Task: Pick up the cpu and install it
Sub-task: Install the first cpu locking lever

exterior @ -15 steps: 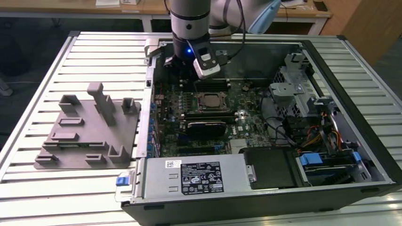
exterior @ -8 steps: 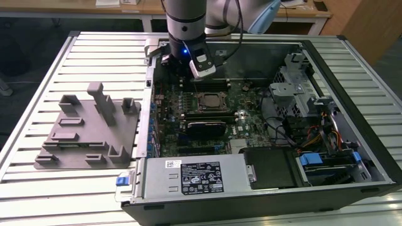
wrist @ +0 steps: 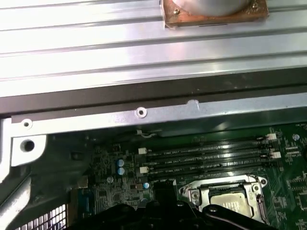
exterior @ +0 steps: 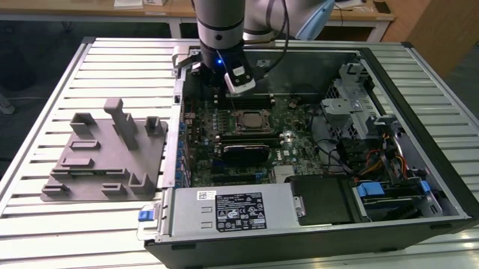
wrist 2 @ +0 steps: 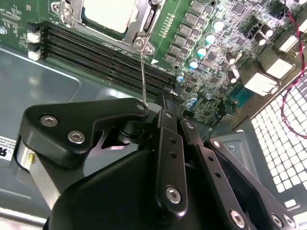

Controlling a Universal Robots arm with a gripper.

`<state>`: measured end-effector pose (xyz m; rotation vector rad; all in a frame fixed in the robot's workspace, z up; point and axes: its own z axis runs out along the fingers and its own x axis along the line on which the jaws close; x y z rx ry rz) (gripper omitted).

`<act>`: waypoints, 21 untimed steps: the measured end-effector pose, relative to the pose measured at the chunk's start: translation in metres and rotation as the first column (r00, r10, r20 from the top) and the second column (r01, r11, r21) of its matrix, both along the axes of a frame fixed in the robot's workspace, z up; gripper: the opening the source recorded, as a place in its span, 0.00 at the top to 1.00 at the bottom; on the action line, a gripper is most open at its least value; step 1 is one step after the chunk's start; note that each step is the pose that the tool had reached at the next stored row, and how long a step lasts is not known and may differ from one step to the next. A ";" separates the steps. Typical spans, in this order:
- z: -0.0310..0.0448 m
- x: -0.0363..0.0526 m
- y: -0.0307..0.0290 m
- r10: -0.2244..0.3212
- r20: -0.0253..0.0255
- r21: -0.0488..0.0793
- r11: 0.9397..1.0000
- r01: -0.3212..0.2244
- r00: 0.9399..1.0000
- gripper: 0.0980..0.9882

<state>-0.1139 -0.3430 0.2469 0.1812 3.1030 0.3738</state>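
The cpu [exterior: 250,120] lies flat in the motherboard socket inside the open computer case, its pale top framed by the metal load plate [wrist 2: 139,36]. Both wrist views show it seated there: cpu [wrist 2: 111,13], cpu [wrist: 232,204]. My gripper [exterior: 226,89] hangs just behind the socket, over the memory slots [wrist 2: 105,57]. Its fingers look shut in the second wrist view, gripper [wrist 2: 163,103]. The thin wire socket lever [wrist 2: 143,72] stands up from the socket's corner, and its free end meets my fingertips. Whether it is clamped is hidden.
The grey fixture [exterior: 105,162] with upright blocks stands on the slatted table at the exterior view's left. Case wall [wrist: 158,112], drive cage [exterior: 359,106] and power supply [exterior: 235,210] ring the motherboard. A round metal part on a copper-coloured base [wrist: 213,12] lies on the table beyond the case.
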 end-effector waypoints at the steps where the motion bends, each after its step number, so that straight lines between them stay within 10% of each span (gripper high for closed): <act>1: 0.0000 0.0000 0.0000 0.000 0.000 0.000 1.000 0.000 1.000 0.99; 8: 0.0000 0.0083 -0.0001 0.000 -0.001 0.001 1.000 0.000 1.000 0.99; 21: 0.0000 0.0513 -0.0002 0.000 -0.011 0.001 1.000 0.000 1.000 0.99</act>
